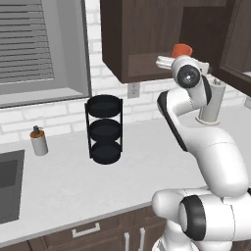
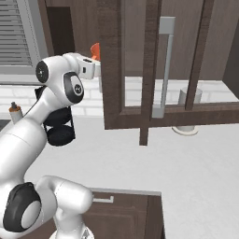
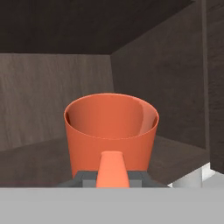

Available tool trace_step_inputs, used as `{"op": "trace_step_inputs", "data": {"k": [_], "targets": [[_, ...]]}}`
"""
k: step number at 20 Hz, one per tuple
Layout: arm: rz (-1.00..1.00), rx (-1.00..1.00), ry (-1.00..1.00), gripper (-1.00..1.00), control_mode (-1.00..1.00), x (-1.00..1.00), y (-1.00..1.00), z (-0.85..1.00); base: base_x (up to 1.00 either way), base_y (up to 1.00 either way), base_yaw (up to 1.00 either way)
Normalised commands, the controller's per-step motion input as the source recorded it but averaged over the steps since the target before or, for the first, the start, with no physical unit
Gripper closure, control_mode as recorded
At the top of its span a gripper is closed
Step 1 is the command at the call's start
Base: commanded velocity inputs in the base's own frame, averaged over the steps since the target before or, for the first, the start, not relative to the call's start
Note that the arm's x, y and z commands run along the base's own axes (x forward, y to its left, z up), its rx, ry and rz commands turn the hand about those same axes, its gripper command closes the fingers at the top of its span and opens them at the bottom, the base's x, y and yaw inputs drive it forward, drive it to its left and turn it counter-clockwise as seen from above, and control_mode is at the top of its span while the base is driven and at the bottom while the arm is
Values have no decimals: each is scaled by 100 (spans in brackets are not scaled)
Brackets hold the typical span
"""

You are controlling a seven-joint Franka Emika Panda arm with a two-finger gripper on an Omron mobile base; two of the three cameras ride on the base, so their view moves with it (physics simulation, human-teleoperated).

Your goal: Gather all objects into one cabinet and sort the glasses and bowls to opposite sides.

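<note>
Mug (image 3: 111, 131), the orange one, is up inside the open cabinet (image 1: 142, 39), claw (image 3: 112, 175) clamped on its handle. Looks light, rigid, kinda slick, so that handle's the safest hold.

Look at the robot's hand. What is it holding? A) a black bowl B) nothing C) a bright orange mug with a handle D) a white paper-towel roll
C: in the hand view the gripper is shut on the handle of the bright orange mug, held upright at the open dark-brown wooden cabinet.
</note>
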Motion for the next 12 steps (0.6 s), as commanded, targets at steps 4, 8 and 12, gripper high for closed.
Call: {"op": "trace_step_inputs", "data": {"k": [4,8,12], "targets": [[0,0,0,100,-100,0,0,0,0,0,0],[0,0,0,100,-100,0,0,0,0,0,0],[0,0,0,100,100,0,0,0,-7,0,0]]}}
